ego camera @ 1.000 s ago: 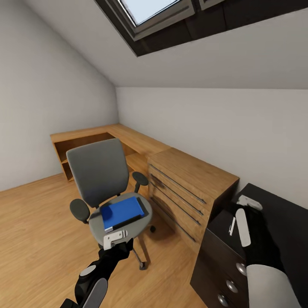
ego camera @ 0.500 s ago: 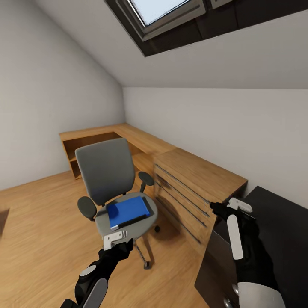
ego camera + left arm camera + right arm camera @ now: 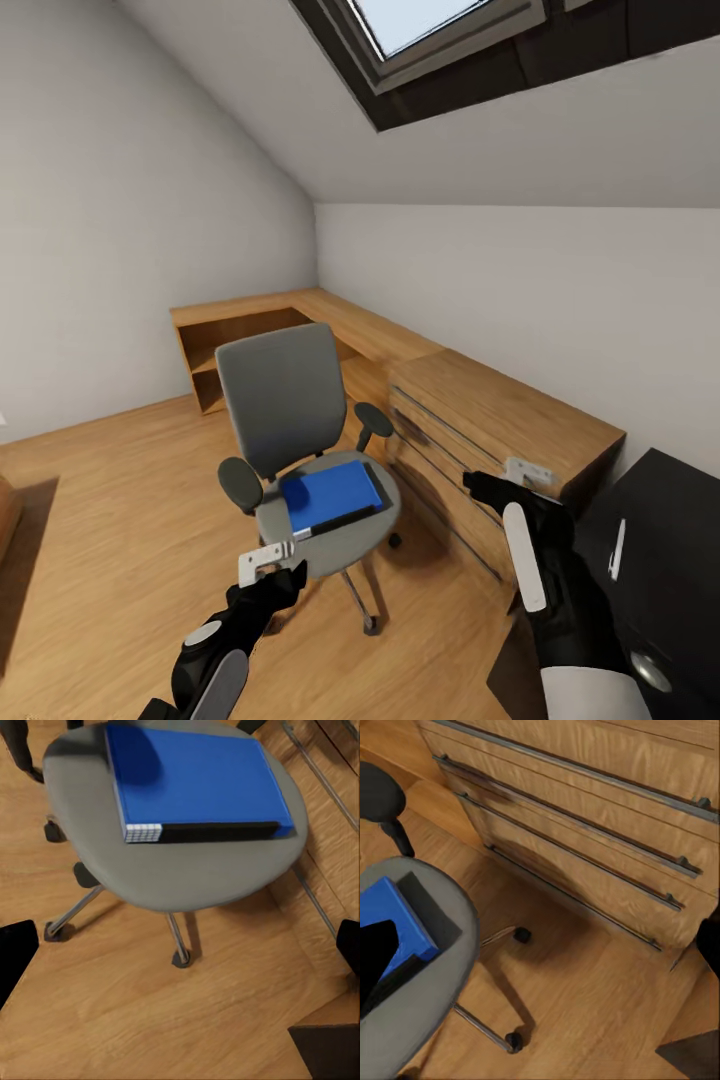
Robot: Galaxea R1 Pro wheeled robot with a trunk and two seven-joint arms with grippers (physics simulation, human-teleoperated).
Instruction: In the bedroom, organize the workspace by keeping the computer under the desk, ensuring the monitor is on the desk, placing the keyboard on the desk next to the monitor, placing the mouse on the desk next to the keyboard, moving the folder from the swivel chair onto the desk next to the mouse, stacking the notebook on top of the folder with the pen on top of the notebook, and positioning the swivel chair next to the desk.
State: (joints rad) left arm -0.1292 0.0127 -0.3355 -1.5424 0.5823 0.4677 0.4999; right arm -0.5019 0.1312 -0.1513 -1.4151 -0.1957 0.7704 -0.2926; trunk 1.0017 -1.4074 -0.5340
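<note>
The grey swivel chair (image 3: 283, 398) stands on the wooden floor, in front of the L-shaped wooden desk (image 3: 335, 322). A blue folder (image 3: 333, 493) with a black spine lies flat on the chair's seat (image 3: 172, 874); the same folder (image 3: 191, 776) is close below my left wrist camera. My left gripper (image 3: 268, 562) hovers just short of the seat's front edge, open and empty. Beside the wooden drawer unit (image 3: 500, 415), my right gripper (image 3: 508, 482) is open too, with the folder's corner (image 3: 397, 919) in its view.
A black cabinet (image 3: 665, 530) sits at the near right, with a thin white pen-like object (image 3: 617, 548) on top. The chair's wheeled base (image 3: 176, 956) spreads over the floor. A skylight (image 3: 430, 20) is set in the sloped ceiling. Open floor lies to the left.
The head view has swung left, so everything has shifted right in the picture. My right gripper has come off the black cabinet and now hangs in front of the drawer unit. The left arm holds steady.
</note>
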